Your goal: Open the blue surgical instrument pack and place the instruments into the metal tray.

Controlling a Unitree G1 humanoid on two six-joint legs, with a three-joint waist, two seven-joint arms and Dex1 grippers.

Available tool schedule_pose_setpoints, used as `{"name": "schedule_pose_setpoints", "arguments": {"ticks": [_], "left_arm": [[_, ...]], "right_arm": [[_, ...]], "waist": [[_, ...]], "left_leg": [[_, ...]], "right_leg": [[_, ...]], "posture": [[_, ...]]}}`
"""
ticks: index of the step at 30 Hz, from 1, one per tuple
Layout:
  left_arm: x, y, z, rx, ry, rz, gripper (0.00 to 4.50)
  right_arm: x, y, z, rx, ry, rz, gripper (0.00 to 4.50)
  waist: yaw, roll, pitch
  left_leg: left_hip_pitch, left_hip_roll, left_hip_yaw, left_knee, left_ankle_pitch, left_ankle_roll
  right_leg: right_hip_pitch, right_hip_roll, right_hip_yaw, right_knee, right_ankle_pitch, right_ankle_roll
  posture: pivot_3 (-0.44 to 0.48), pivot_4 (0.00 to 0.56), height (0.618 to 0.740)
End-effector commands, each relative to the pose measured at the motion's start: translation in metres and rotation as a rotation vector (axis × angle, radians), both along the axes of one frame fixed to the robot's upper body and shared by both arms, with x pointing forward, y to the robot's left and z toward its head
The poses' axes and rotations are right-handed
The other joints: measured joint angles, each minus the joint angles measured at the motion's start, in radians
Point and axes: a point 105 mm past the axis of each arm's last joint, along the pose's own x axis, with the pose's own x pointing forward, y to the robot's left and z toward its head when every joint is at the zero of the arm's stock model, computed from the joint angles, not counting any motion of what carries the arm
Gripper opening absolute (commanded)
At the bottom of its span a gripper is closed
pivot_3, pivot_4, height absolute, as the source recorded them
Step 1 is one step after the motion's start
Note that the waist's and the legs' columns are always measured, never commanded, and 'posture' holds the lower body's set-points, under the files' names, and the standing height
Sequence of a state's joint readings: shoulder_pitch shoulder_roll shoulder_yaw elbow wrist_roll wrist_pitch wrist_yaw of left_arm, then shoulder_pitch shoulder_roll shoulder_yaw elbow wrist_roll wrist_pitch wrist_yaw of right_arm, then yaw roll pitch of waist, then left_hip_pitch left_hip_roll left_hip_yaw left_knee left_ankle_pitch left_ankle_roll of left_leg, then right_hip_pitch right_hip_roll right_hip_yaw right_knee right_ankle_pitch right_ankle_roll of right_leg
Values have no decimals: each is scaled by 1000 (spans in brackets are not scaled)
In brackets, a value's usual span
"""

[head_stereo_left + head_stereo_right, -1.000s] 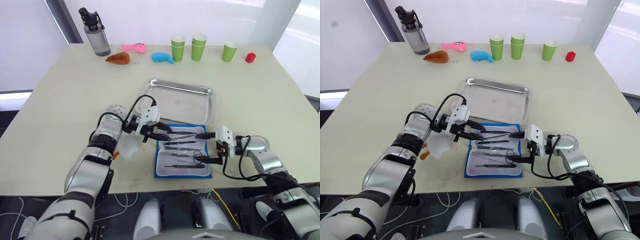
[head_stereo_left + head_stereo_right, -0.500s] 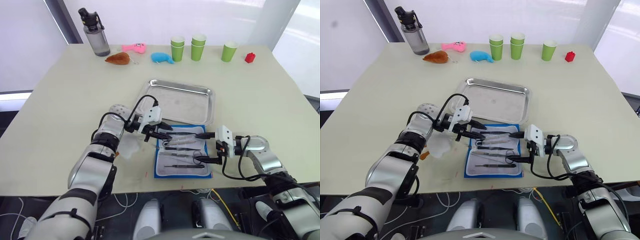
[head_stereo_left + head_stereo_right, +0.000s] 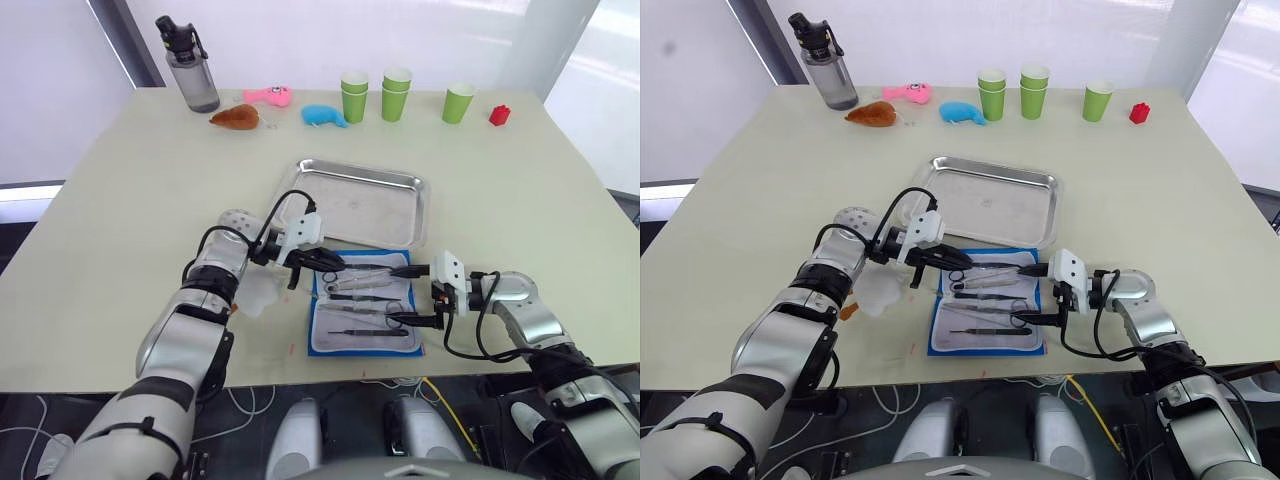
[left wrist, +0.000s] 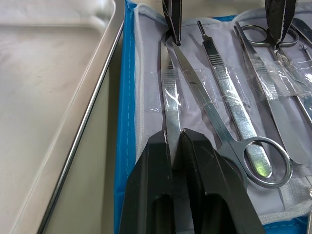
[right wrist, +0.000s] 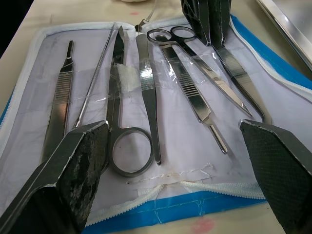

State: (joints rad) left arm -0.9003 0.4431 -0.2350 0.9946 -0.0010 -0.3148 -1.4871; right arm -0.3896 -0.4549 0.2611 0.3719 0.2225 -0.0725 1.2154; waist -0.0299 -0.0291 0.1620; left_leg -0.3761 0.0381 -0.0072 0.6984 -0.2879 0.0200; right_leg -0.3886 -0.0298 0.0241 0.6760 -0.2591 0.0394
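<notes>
Although the blue surgical instrument pack (image 3: 364, 311) already lies open on the table, just in front of the metal tray (image 3: 362, 201), the instruments (image 5: 146, 92) are all seen in or over its white lining and the tray is bare. Over the last second the left gripper (image 3: 318, 263) has closed almost in place near the pack's far edge – in the head views its fingers were apart a second ago, and a ring handle is now seen just at its tips. In the left wrist view its black fingers (image 4: 151, 180) are pressed together on one slender tweezers-like instrument (image 4: 168, 92), whose blade runs away under a clear pocket strip beside a pair of ring-handled scissors (image 4: 234, 131). This is judged to be the start of the first extraction: the piece is gripped but not yet freed from its pocket.

The right gripper (image 3: 415, 295) is held at the pack's right edge, its fingers spread wide to either side of the lining – nothing is grasped.

The tray's near rim lies just beyond the gripped instrument, so only a short carry is thought to be needed once it slides clear.
</notes>
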Motion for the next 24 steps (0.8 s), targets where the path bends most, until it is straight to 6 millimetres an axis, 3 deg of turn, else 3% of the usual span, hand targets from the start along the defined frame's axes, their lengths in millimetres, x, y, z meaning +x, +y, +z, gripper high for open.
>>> {"name": "schedule_pose_setpoints", "arguments": {"ticks": [1,24], "left_arm": [[3,3,14,4,-24,0,76],[-4,21,34,70,-55,80,76]], "right_arm": [[-17,-17,-56,-171,175,-67,4500],[-16,-18,-58,-180,189,-65,4500]], "waist": [[-2,0,0],[-11,0,0]], "left_leg": [[0,0,0,0,0,0],[0,0,0,-11,0,0]], "right_leg": [[0,0,0,0,0,0],[-6,4,4,-5,1,-2]], "posture": [[0,150,734],[0,150,734]]}}
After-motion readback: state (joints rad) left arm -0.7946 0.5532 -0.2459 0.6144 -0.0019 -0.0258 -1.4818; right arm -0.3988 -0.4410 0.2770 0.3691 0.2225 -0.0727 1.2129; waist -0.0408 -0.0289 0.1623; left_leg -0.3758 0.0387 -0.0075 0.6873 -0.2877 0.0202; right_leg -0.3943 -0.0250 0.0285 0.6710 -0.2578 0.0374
